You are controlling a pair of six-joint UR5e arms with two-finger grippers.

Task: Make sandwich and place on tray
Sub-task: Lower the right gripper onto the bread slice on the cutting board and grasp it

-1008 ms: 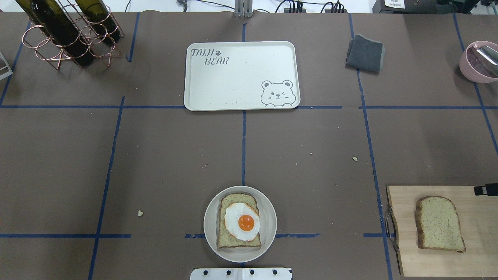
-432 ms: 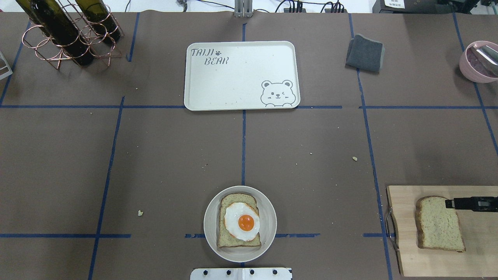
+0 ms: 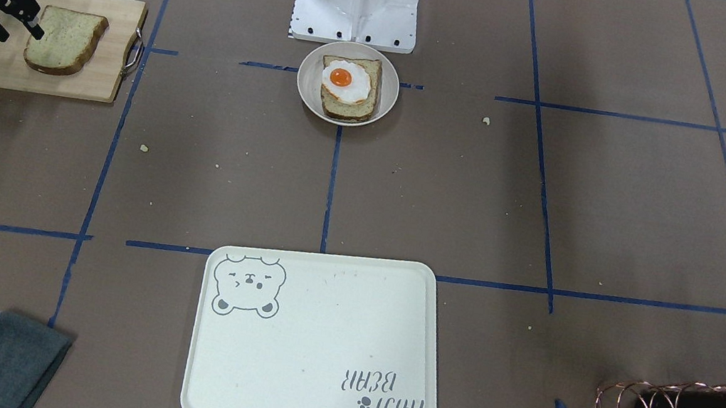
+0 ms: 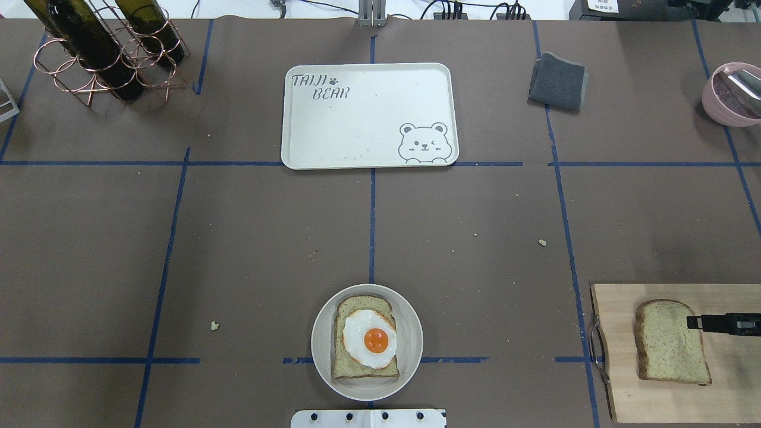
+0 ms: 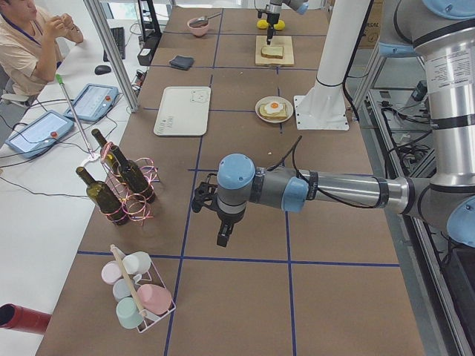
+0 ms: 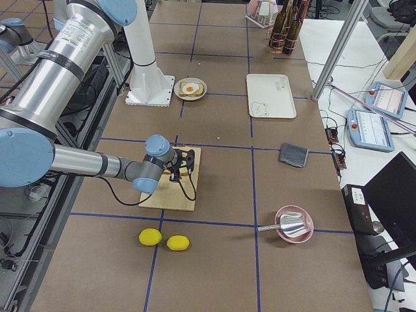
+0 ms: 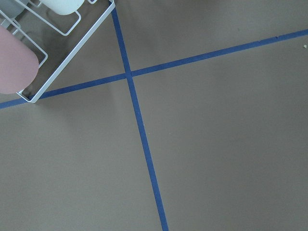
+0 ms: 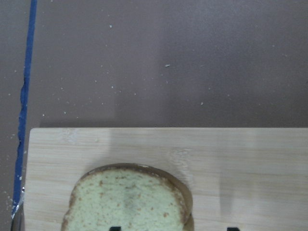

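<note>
A bread slice topped with a fried egg point(image 4: 370, 337) lies in a round beige bowl point(image 4: 410, 333) at the near centre. A second bread slice point(image 4: 669, 348) lies on the wooden cutting board point(image 4: 618, 392) at the near right. My right gripper point(image 4: 692, 323) hovers open over that slice's right edge. In the right wrist view the slice point(image 8: 127, 199) sits near the two fingertips, which stand wide apart. The tray point(image 4: 368, 113) lies at the far centre with nothing on it. My left gripper point(image 5: 223, 236) hangs over bare table far to the left. It is open.
A grey folded cloth point(image 4: 557, 81) and a pink bowl with a metal scoop point(image 4: 731, 95) are at the far right. A copper rack with wine bottles point(image 4: 101, 47) is at the far left. A wire cup rack point(image 5: 137, 297) stands near the left gripper. Two yellow lemons point(image 6: 162, 239) lie beyond the board.
My right gripper has come in from the right edge over the cutting board to the bread slice's right edge. Bread, bowl and tray have not moved.
</note>
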